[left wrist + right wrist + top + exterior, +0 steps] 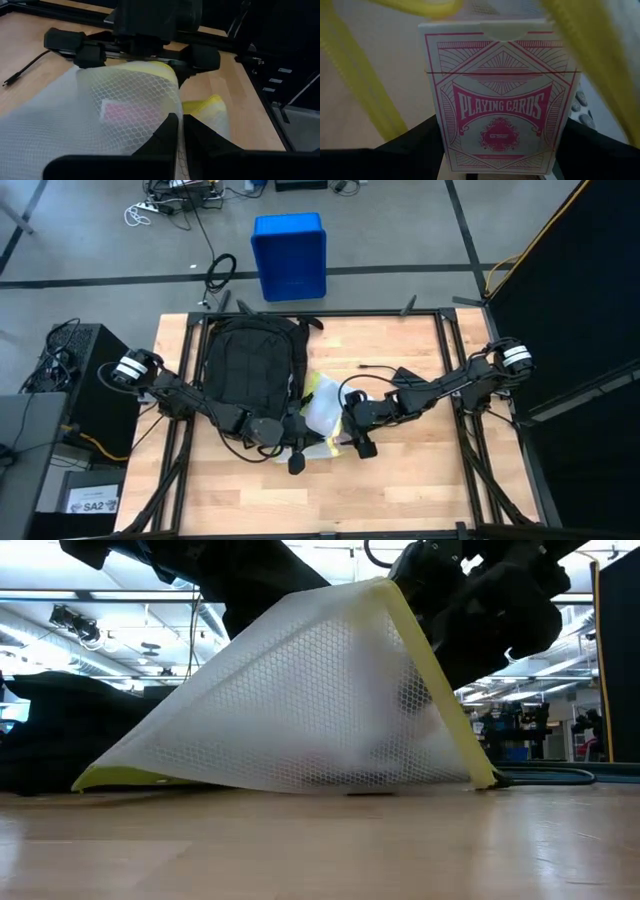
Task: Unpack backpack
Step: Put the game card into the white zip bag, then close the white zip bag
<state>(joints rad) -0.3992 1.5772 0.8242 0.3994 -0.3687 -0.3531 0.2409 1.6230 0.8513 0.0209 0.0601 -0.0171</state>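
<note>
The black backpack (250,360) lies flat on the table's far left part. Beside its near right corner is a white mesh pouch (325,408) with yellow trim. It stands like a tent, its lower edge (280,783) on the table. Inside it is a white-and-pink playing-cards box (495,95), which also shows through the mesh (117,110). My left gripper (179,131) is shut on the pouch. My right gripper (352,430) reaches into the pouch's yellow-edged mouth. Its fingers (407,147) stand apart on either side of the box's lower part. My left gripper pinches the pouch's mesh wall (172,107) between its two shut fingers (160,142), close to the yellow trim (202,105). It comes in nearly level from the table's left. The held part is raised and the mesh slopes taut down to the table. My right gripper has the box's long sides between its fingers; I cannot tell whether they touch it.
A blue plastic bin (290,255) stands on the floor beyond the table's far edge. A thin black cable (375,368) lies on the wood to the right of the backpack. Bare wood (420,490) stretches along the near and right parts.
</note>
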